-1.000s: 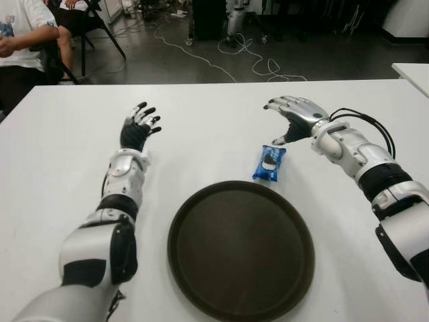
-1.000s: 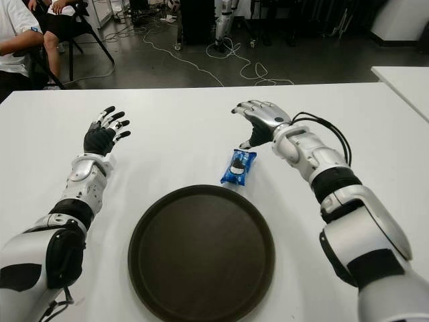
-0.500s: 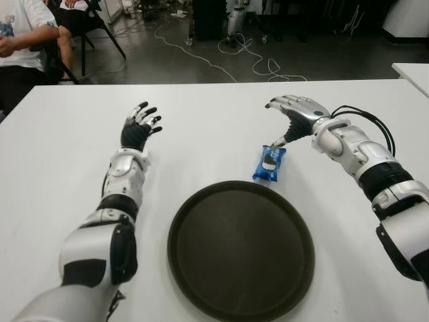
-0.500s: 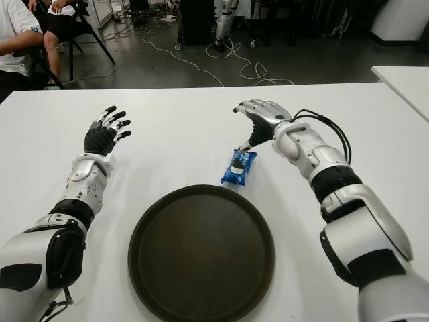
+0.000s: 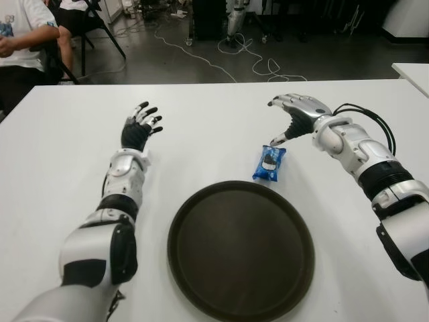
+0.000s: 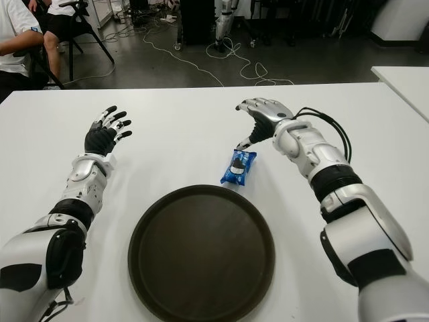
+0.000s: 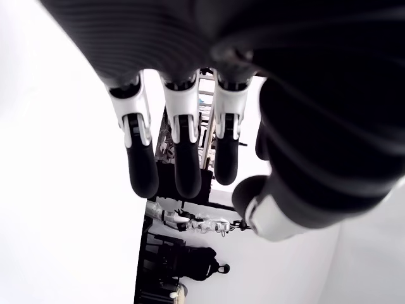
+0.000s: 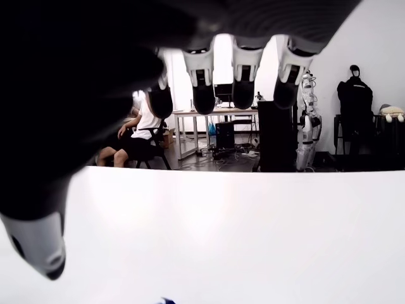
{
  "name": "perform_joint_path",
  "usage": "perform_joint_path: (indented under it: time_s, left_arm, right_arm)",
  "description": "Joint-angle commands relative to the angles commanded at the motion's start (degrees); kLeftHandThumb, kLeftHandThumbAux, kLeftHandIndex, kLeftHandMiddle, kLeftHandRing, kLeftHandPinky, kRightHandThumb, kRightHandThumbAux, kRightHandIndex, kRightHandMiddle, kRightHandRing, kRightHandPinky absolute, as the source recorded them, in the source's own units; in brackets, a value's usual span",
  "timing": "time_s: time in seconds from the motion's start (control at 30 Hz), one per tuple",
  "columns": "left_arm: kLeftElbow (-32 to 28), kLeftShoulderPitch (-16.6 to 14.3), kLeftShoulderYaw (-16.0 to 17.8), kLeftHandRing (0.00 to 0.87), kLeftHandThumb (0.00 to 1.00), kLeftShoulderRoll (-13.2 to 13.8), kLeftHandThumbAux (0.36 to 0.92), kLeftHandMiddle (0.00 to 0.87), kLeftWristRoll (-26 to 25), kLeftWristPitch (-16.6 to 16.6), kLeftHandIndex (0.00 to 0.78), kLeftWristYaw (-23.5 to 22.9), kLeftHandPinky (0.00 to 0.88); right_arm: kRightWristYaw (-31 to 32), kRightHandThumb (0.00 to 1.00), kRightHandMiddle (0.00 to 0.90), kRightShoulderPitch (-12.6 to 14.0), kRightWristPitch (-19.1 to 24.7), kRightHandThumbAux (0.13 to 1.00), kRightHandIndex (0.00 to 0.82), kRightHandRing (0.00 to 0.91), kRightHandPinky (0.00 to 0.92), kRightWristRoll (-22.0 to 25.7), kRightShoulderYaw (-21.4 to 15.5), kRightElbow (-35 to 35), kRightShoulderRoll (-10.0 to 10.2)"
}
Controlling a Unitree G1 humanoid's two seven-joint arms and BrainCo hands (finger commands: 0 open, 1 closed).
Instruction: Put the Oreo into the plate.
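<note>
1. The Oreo (image 5: 269, 163), a blue packet, lay flat on the white table (image 5: 60, 154), just beyond the far rim of the plate (image 5: 240, 249) and apart from it. It was in neither hand.
2. The right hand (image 5: 295, 115) stood at the packet's far end, its thumb tip pointing down close above the wrapper's far edge. Compared with a second earlier the hand had crept slightly farther out, while the thumb tip held its place by the packet. The packet itself had not shifted.
3. The right hand's fingers (image 8: 204, 85) were spread and arched, gripping nothing; contact between thumb and wrapper could not be confirmed.
4. Judgement: the grasp was not yet made. The small adjustment reads as alignment before closing, so the task stood at its opening stage.
5. The plate, dark, round and shallow, held nothing.
6. The left hand (image 5: 137, 129) showed well to the left of the plate, fingers splayed and empty, unchanged in position and idle.
</note>
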Motion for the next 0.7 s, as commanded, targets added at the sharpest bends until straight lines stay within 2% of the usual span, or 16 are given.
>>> perform_joint_path:
  time_s: [0.4, 0.7]
  left_arm:
    - [-0.07, 0.09, -0.25, 0.237, 0.137, -0.06, 0.779, 0.21, 0.26, -0.12, 0.154, 0.31, 0.307]
    - [-0.04, 0.01, -0.31, 0.244, 0.15, 0.0, 0.766, 0.212, 0.21, 0.06, 0.153, 0.07, 0.317]
  right_arm:
    - [2.85, 0.0, 0.0, 1.73, 1.63, 0.684, 0.0, 0.0, 0.0, 1.5, -1.86, -4.35, -0.42]
    - [3.21, 0.0, 0.0, 2.3, -0.16, 0.698, 0.0, 0.0, 0.015, 2.75, -2.7, -4.3, -0.44]
